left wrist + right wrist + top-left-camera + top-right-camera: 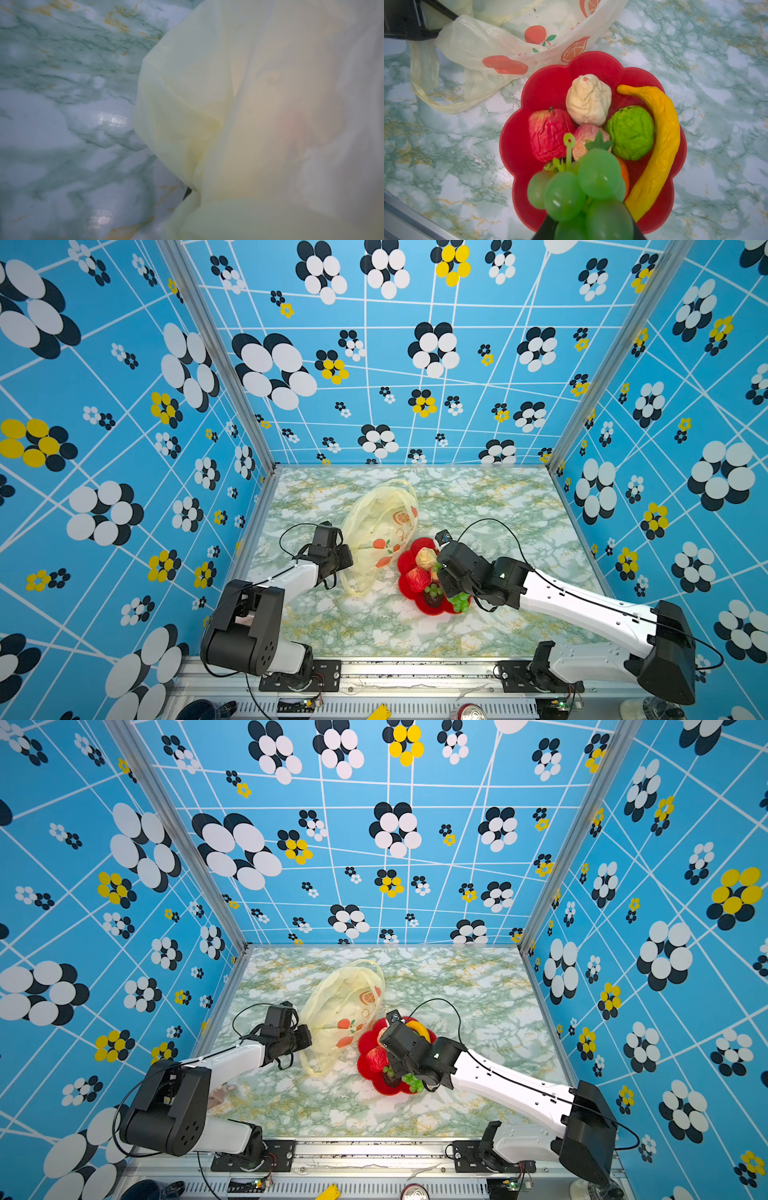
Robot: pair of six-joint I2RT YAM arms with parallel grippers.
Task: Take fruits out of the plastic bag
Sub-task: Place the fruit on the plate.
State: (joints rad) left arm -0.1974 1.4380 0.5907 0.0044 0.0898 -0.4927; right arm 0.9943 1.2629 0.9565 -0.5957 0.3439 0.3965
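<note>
Above the 5 o'clock rim of the red plate (406,562), my right jaws were clamped on the grape bunch (460,602); the drop point lay straight below. My left jaws pinched the plastic bag (374,522) at the plate's 10 o'clock.

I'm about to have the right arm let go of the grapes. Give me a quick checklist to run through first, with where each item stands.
1. Grip: right gripper is closed on the green grape bunch: ok.
2. Bunch above the red plate: ok, but near its front rim in both top views.
3. Landing spot free: cannot tell. The bunch hides it, and the banana and bumpy green fruit lie close by.
4. Bag held: left gripper pinches the plastic bag: ok.
5. Bag emptied: cannot tell. Only prints show through the film.
</note>
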